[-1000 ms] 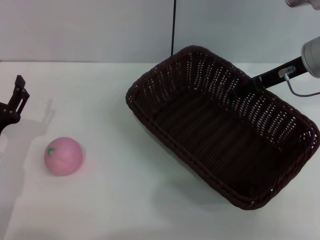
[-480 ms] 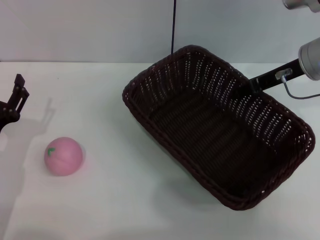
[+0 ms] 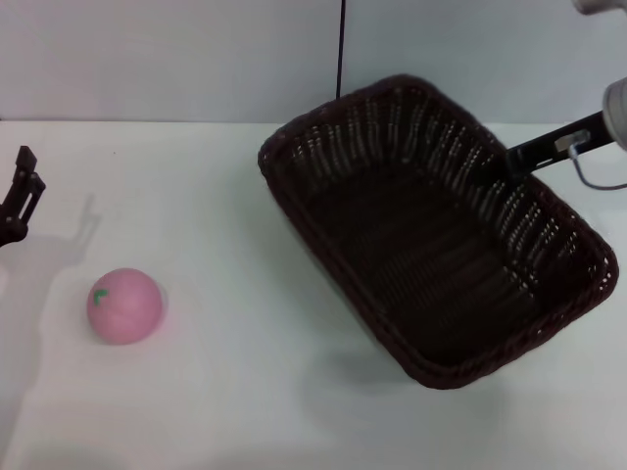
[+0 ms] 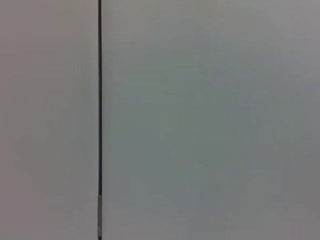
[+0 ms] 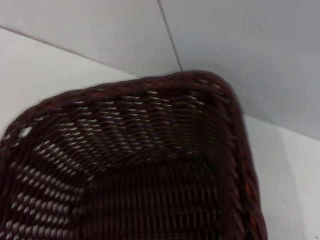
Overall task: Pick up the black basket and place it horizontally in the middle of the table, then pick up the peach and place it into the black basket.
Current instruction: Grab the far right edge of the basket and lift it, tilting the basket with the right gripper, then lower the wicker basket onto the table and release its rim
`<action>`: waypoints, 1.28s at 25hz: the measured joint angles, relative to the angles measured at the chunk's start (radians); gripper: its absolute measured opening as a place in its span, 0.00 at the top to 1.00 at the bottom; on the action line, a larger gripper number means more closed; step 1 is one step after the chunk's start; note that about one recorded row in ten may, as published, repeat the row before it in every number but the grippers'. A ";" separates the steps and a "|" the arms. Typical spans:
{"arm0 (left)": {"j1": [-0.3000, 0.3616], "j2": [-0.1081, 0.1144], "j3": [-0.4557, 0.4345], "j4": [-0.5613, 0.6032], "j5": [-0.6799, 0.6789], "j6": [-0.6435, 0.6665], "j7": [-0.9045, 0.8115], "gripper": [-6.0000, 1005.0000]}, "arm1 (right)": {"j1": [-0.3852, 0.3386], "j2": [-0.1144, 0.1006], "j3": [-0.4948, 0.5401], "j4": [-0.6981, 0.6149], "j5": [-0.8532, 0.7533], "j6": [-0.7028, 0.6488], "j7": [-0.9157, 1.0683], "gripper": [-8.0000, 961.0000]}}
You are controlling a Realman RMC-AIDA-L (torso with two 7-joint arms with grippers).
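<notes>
Head view shows the right hand (image 3: 511,162) pinching the far long rim of the black basket (image 3: 436,230), which sits skewed on the right part of the worktop (image 3: 216,392). Best handling: keep that pinch firm, swing the basket level and square toward the centre, then lower it flat. The peach (image 3: 124,305) lies well left; the left hand (image 3: 20,196) idles at the edge, its fingers' state unclear.
</notes>
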State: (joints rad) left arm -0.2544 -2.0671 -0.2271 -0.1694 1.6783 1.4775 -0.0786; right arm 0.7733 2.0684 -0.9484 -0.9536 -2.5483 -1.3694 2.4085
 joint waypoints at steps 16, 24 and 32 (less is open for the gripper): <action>0.059 0.001 0.000 0.001 0.000 0.050 0.002 0.23 | 0.003 -0.003 0.000 -0.191 0.000 -0.224 -0.203 0.84; 0.076 0.001 0.000 0.013 0.000 0.064 0.002 0.24 | 0.019 -0.011 -0.034 -0.202 -0.001 -0.271 -0.338 0.84; 0.089 0.001 0.001 0.013 0.001 0.067 0.002 0.24 | 0.029 -0.013 -0.124 -0.228 -0.010 -0.218 -0.532 0.84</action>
State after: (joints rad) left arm -0.1659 -2.0663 -0.2258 -0.1565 1.6795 1.5442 -0.0767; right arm 0.8021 2.0555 -1.0724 -1.1818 -2.5580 -1.5874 1.8760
